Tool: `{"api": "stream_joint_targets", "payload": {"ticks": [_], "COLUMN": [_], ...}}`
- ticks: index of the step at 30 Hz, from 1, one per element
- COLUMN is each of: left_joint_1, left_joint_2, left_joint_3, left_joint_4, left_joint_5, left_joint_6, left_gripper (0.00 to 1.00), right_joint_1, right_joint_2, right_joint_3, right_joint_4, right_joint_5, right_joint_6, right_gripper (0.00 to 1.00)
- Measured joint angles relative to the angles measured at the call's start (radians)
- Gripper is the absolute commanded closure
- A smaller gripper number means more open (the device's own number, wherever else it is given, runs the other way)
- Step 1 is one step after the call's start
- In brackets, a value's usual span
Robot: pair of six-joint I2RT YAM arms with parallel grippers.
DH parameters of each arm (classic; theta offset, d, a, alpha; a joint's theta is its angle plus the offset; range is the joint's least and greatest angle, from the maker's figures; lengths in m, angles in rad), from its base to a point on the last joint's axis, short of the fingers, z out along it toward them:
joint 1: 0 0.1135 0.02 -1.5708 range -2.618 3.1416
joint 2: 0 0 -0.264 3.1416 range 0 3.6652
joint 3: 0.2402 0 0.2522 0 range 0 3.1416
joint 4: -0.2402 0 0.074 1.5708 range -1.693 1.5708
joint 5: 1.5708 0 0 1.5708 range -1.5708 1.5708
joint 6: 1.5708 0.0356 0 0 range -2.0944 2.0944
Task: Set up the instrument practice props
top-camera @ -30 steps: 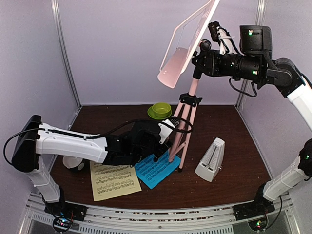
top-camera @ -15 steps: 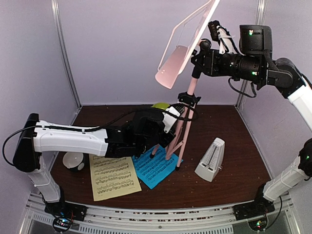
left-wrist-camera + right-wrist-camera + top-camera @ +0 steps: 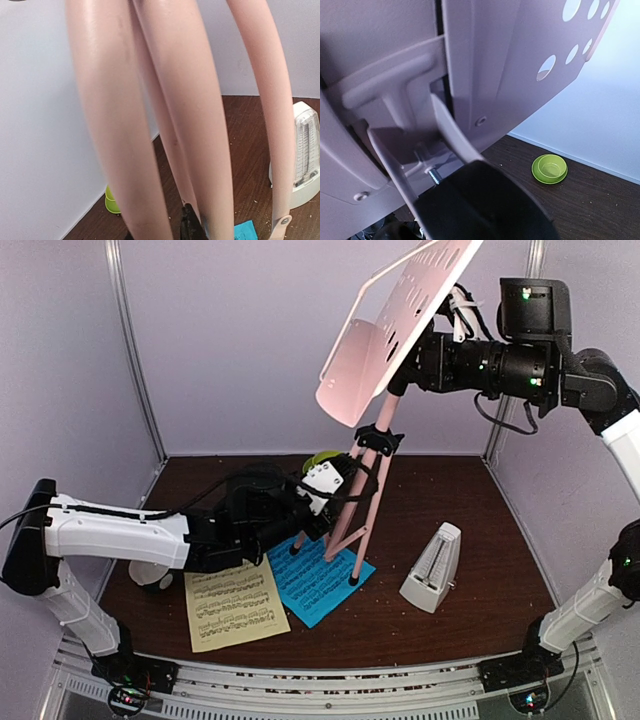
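Note:
The pink music stand (image 3: 372, 468) leans with its top to the right. Its hole-punched desk (image 3: 400, 328) is high up, and two tripod feet rest on the blue sheet-music page (image 3: 318, 586). My left gripper (image 3: 337, 504) is shut on the tripod legs (image 3: 200, 125), which fill the left wrist view; one dark fingertip (image 3: 192, 226) presses against a leg. My right gripper (image 3: 415, 352) is shut on the stand's head behind the desk (image 3: 520, 60). The pale-yellow page (image 3: 235, 610) lies left of the blue one. The white metronome (image 3: 432, 570) stands to the right.
A green bowl on a saucer (image 3: 322, 460) sits behind the stand, partly hidden by my left wrist. A small white cup (image 3: 150, 575) lies under my left forearm. Walls close the table on three sides.
My left gripper has shut on the tripod legs and risen. The stand's feet slid left across the blue page, and the desk tipped further to the right.

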Motion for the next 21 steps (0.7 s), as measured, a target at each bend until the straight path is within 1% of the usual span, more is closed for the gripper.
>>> {"api": "stream_joint_targets", "payload": {"ticks": [2,3,7,8,9,11,14,17,19,21], "left_joint_1": [0.0,0.0,-0.004,-0.008,-0.016,-0.023,-0.029,-0.031,-0.031,-0.031], "left_joint_2": [-0.001,-0.001,0.018,0.025,0.028,0.026,0.007,-0.028,-0.042,-0.042], "left_joint_3": [-0.003,0.0,0.047,0.062,0.066,0.044,-0.055,-0.182,-0.239,-0.261], "left_joint_4": [0.014,0.017,-0.028,-0.049,-0.065,-0.069,-0.058,-0.055,-0.058,-0.063], "left_joint_5": [-0.002,-0.009,-0.044,-0.053,-0.065,-0.077,-0.073,-0.053,-0.041,-0.032], "left_joint_6": [0.007,0.006,-0.018,-0.006,-0.014,-0.022,-0.05,-0.065,-0.072,-0.076], "left_gripper": [1.0,0.96,0.58,0.47,0.41,0.36,0.31,0.28,0.27,0.26], "right_joint_1": [0.0,0.0,-0.004,-0.007,-0.011,-0.015,-0.017,-0.017,-0.017,-0.017], "right_joint_2": [0.007,0.008,0.008,0.008,0.008,0.006,0.006,0.006,0.006,0.005], "right_joint_3": [0.011,0.012,0.011,0.01,0.006,-0.004,-0.018,-0.024,-0.029,-0.031], "right_joint_4": [-0.004,-0.003,0.006,0.013,0.013,0.008,-0.004,-0.009,-0.004,0.0], "right_joint_5": [-0.003,-0.003,0.008,0.013,0.015,0.02,0.029,0.036,0.039,0.04], "right_joint_6": [-0.006,-0.005,-0.003,-0.001,0.002,0.006,0.012,0.011,0.012,0.014], "right_gripper": [1.0,1.0,1.0,1.0,1.0,1.0,1.0,1.0,1.0,1.0]}}
